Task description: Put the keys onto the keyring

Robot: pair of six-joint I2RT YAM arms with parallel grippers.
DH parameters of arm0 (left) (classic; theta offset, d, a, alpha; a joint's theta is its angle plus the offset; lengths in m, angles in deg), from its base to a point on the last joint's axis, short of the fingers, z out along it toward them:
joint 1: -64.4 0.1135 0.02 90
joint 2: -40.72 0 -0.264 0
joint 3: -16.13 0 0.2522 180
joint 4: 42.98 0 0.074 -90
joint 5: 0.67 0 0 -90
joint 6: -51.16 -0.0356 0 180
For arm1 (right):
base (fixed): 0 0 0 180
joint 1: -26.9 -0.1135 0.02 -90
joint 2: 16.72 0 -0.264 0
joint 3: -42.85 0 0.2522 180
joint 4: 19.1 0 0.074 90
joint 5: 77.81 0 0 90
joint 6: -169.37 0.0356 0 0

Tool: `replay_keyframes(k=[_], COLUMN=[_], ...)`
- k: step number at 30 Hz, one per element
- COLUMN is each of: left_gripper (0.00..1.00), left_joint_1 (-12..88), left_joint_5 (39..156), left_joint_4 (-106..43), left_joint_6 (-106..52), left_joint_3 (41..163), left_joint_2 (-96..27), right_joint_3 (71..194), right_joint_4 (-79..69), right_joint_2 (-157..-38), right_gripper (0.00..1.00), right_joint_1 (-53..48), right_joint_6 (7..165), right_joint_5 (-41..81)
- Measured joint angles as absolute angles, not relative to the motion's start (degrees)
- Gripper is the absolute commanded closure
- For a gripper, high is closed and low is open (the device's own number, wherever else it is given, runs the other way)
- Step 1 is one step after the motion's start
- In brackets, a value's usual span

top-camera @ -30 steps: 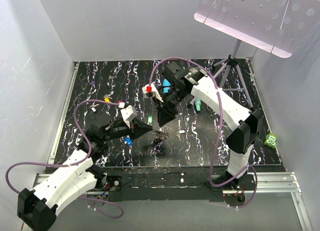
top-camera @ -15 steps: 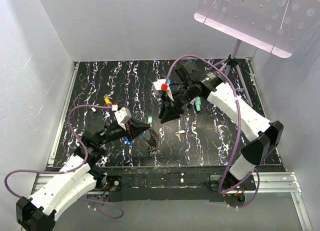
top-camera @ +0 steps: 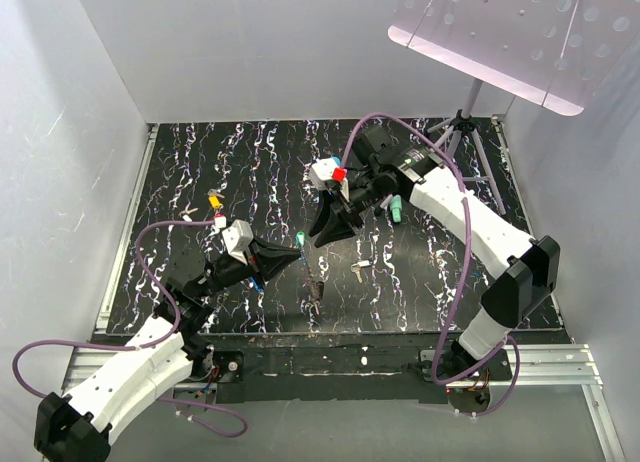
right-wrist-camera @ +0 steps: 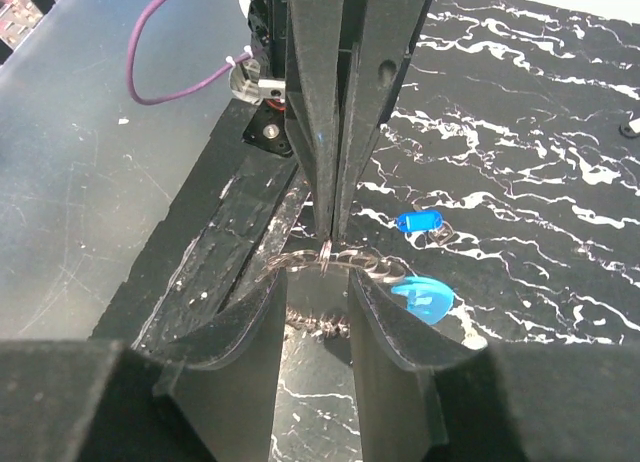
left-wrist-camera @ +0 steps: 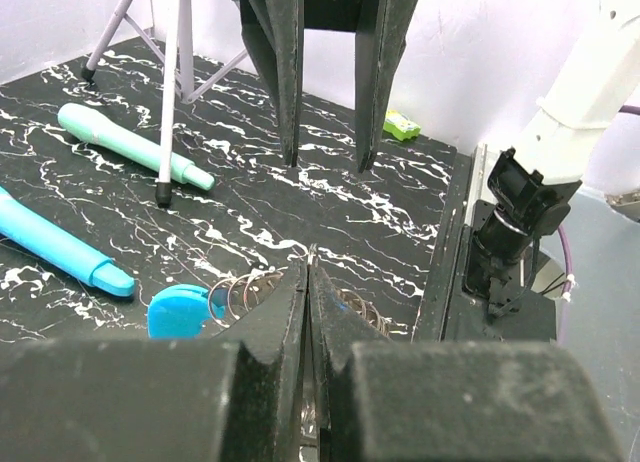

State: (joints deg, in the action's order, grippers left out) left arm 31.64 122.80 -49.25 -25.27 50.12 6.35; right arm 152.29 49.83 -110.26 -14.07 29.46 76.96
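Your two arms meet nose to nose over the black marbled table (top-camera: pixel 200 162). Your left gripper (left-wrist-camera: pixel 309 274) has its fingers pressed together, clamped on a link of the keyring (right-wrist-camera: pixel 418 298). The chain hangs from those tips and carries its bright blue piece just off to one side. Your right gripper (right-wrist-camera: pixel 320 287) faces it with its fingers apart, still short of and above the pinched chain.

In the left wrist view, a blue wand (left-wrist-camera: pixel 60 247) lies on the table to the left of the closed fingers. A teal wand (left-wrist-camera: pixel 130 147) lies farther out on that side, with a tripod (left-wrist-camera: pixel 175 82) foot just beside it.

A blue key (right-wrist-camera: pixel 420 222) rests on the table just past your right gripper's right-hand finger, close to the ring's blue piece. From above, a green key (top-camera: pixel 300 240) sits between the two gripper tips. A pale key (top-camera: pixel 360 267) lies near your right gripper, on its near side. A yellow key (top-camera: pixel 213 199) is well apart, beyond your left arm.
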Motion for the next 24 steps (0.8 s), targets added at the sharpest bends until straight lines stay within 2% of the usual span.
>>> replay_keyframes(k=[10,24], left_gripper=[1.00,1.00], left_joint_1=[31.6,31.6], left_joint_5=[120.9,119.7], left_joint_4=[-61.5,-64.9], left_joint_6=[-17.3,-14.8], left_joint_3=[44.6,44.3], left_joint_2=[6.2,5.8], right_joint_3=[145.4,142.3], right_joint_4=[42.8,35.5], right_joint_2=[-110.5,-110.5], right_gripper=[0.61,0.66], right_joint_1=[-15.2,-15.5], right_joint_6=[33.9,42.1], right_joint_5=[77.0,77.2])
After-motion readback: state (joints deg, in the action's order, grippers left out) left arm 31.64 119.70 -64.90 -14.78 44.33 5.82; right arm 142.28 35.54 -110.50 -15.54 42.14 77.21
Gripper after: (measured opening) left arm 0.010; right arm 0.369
